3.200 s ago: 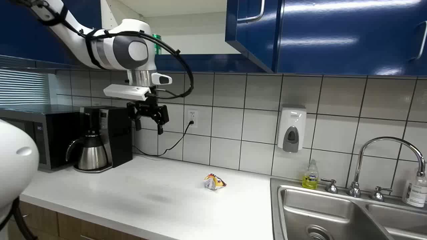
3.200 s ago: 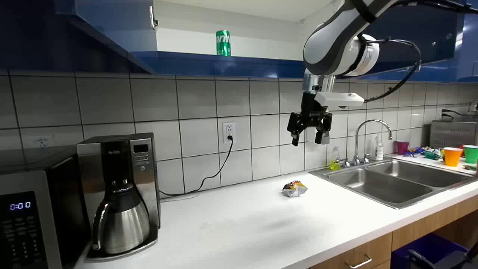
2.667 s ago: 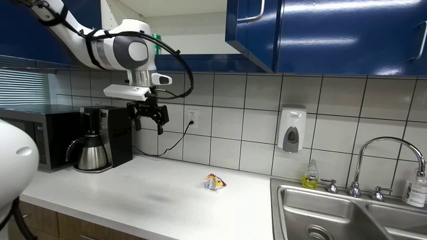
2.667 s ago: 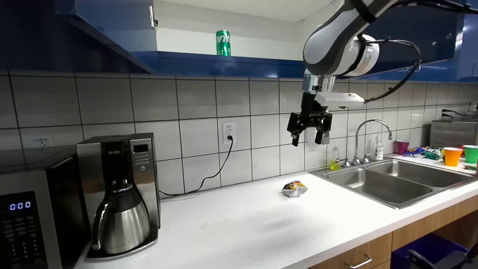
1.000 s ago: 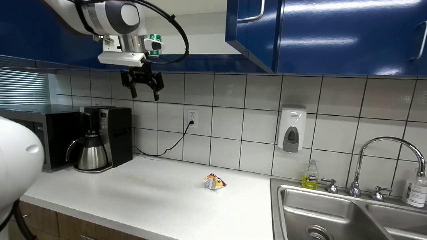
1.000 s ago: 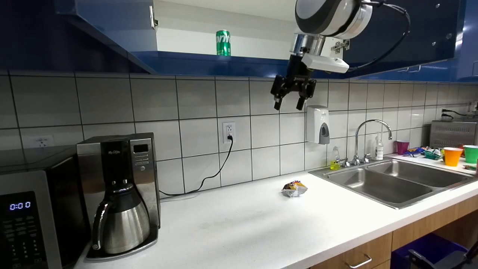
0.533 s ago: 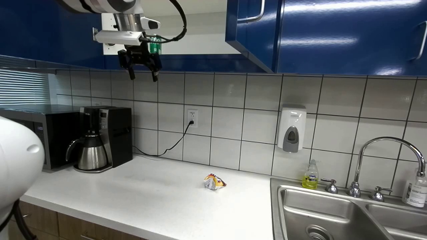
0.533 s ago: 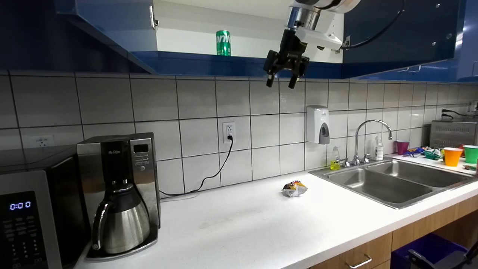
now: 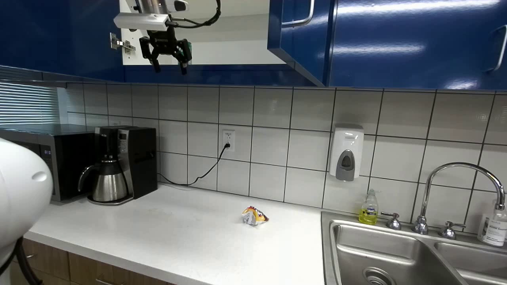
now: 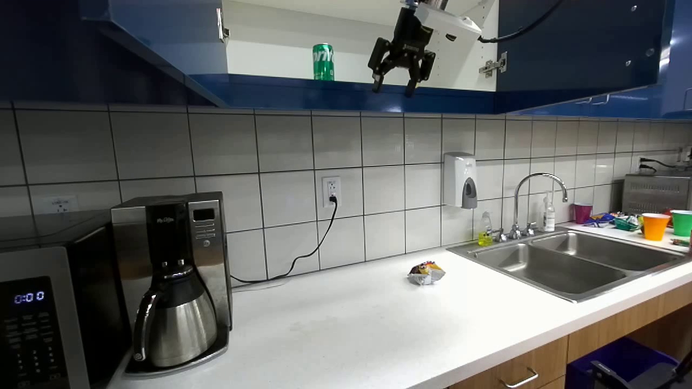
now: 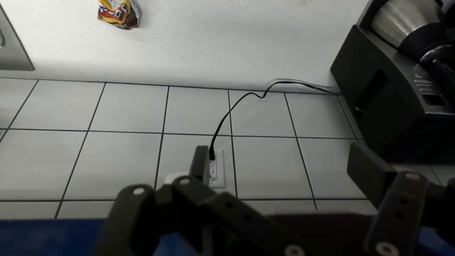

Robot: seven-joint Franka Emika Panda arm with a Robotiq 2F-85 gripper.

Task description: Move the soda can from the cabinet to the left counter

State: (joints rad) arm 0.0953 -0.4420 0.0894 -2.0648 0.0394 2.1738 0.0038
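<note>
A green soda can stands upright on the floor of the open blue cabinet. In an exterior view only a sliver of the can shows behind my gripper. My black gripper points down, fingers apart and empty, in front of the cabinet opening. Its fingertips hang at about the height of the cabinet's lower edge. In an exterior view the gripper is to the right of the can, apart from it. The wrist view shows the open fingers; the can is out of that view. The white counter lies below.
A coffee maker and a microwave stand at one end of the counter. A crumpled snack bag lies on the counter, with the sink beyond it. Open cabinet doors flank the opening.
My gripper has risen from well below the cabinet to its opening and shifted somewhat left in one exterior view. It stays open. The can has not moved.
</note>
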